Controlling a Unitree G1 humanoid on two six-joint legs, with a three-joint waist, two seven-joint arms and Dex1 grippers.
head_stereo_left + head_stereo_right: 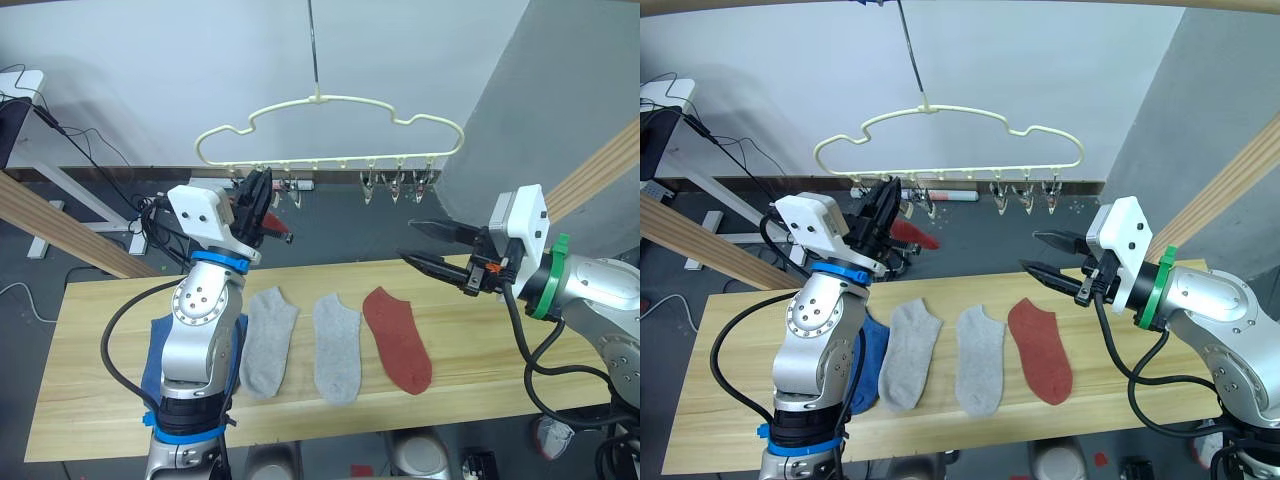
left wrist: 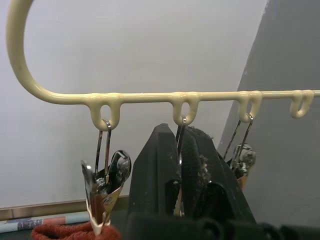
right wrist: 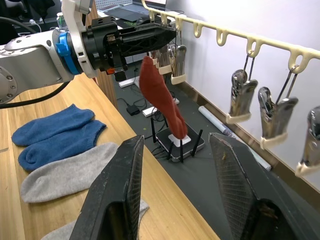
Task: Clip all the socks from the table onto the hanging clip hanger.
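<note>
You see the long table of light wood planks (image 1: 480, 370) across the scene. Behind it on both sides stand slanted flat wooden boards (image 1: 60, 225), and on the dark floor at the far left is a white stand with black cables (image 1: 40, 120).

Above the far edge of the table hangs the thin pale-gold wire clip hanger (image 1: 330, 130) with its row of small metal clips (image 3: 242, 97).

On the table lie five socks in a row. At the left are two blue ankle socks (image 3: 55, 132), partly hidden in the head views by the left arm. Next come two light grey socks (image 1: 268, 340), side by side, and then one rust red sock (image 1: 397, 338) at the right. A second rust red sock (image 3: 160, 97) hangs down from a clip at the left end of the hanger bar.

Your left gripper (image 1: 262, 205) is raised at that left end, its black fingers (image 2: 165, 175) close together around the second clip, beside the hanging sock. Your right gripper (image 1: 432, 247) hovers over the right part of the table, fingers apart, holding nothing.
</note>
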